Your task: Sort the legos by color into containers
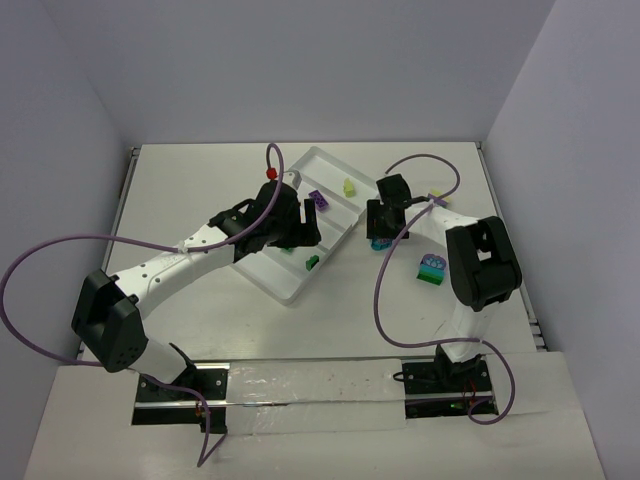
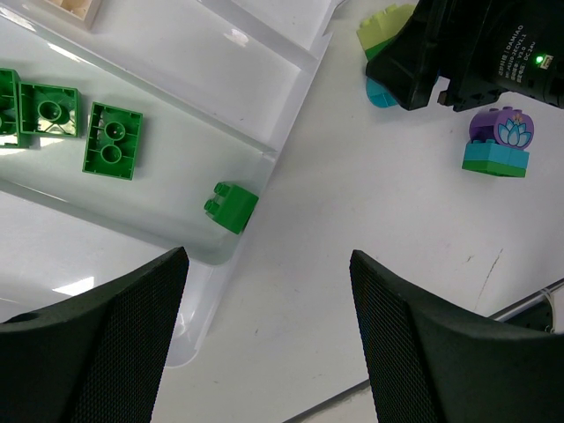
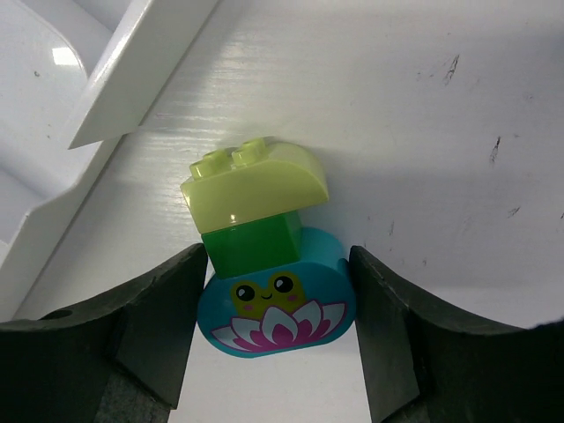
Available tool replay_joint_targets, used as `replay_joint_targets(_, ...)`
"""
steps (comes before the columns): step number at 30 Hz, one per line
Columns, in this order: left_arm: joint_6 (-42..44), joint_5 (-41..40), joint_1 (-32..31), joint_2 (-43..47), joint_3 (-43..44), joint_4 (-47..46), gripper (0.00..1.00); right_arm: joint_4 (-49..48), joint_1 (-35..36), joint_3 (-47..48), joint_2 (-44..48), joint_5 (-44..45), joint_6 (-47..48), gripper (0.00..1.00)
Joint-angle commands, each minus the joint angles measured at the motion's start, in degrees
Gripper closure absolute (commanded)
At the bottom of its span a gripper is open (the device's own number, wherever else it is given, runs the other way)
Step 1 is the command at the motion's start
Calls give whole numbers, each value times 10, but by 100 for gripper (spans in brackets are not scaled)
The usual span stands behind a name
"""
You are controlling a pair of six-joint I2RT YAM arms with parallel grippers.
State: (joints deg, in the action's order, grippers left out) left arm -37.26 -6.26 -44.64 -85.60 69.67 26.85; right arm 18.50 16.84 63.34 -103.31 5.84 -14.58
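Right wrist view showed the right jaws closed against the rounded teal base of a three-brick clump (image 3: 256,203), one dark pad at each side with no gap visible. The clump sat on the surface (image 3: 423,132) just beside a corner of the tray (image 3: 132,79). Its teal brick was glossy and printed with a frog on a lotus. A plain green block stood on it, capped by a yellow-green brick with a curved back and two studs.

The left jaws stood wide apart and empty above the tray's near end. Below them one compartment held squarish green bricks (image 2: 112,141) and a smaller, darker green one (image 2: 231,207) tucked into the corner. From above, a purple brick (image 1: 318,200) and a yellow-green brick (image 1: 349,186) lay in separate compartments.

Sorting looked partly done. Outstanding were the gripped clump, a second clump (image 2: 499,143), with a purple lotus-printed piece over teal-blue and green, and more yellow and purple bricks behind the right arm, out on the surface. Both clumps mixed colours, so each would probably need pulling apart first. The tray was thin, translucent white plastic with raised dividers; the surface was matte white and lightly scuffed.
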Motion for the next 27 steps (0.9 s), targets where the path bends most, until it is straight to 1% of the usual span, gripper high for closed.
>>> replay_joint_targets(1, 2, -5, -1, 3, 13, 1, 18, -9, -1, 18, 10, 13, 5, 59)
replay_joint_targets(2, 1, -2, -1, 0, 12, 0, 18, -10, 0, 16, 13, 17, 1, 74)
replay_joint_targets(3, -1, 3, 1, -5, 9, -4, 18, -12, 3, 10, 18, 14, -1, 81)
replay_joint_targets(4, -4, 10, 5, -11, 9, -6, 18, -16, 7, 4, 24, 12, -3, 84)
replay_joint_targets(8, -25, 29, 18, -36, 27, 4, 18, -23, 26, -22, 58, 10, -13, 85)
replay_joint_targets(11, -36, 37, 37, -36, 38, 9, 18, -26, 36, -39, 99, 1, -22, 85)
replay_joint_targets(12, -39, 69, 67, -31, 34, 2, 17, -32, 44, -56, 125, -13, -30, 85)
replay_joint_targets(13, -39, 98, 69, -28, 28, -7, 18, -32, 44, -66, 127, -23, -32, 85)
replay_joint_targets(14, -45, 123, 107, -22, 19, -16, 18, -40, 52, -75, 156, -32, -33, 85)
replay_joint_targets(15, -47, 149, 129, -16, -1, -27, 18, -45, 59, -86, 171, -39, -33, 86)
replay_joint_targets(16, -49, 194, 160, -5, -10, -48, 18, -49, 64, -103, 187, -51, -29, 86)
replay_joint_targets(18, -48, 253, 182, 8, -26, -79, 19, -55, 80, -122, 243, -77, -17, 86)
replay_joint_targets(22, -58, 392, 188, -15, -29, -139, 20, -78, 110, -163, 311, -147, -7, 87)
replay_joint_targets(25, -92, 476, 189, -32, -38, -208, 20, -88, 131, -171, 348, -154, -3, 88)
replay_joint_targets(27, -119, 517, 187, -49, -46, -254, 20, -92, 145, -172, 359, -150, 3, 88)
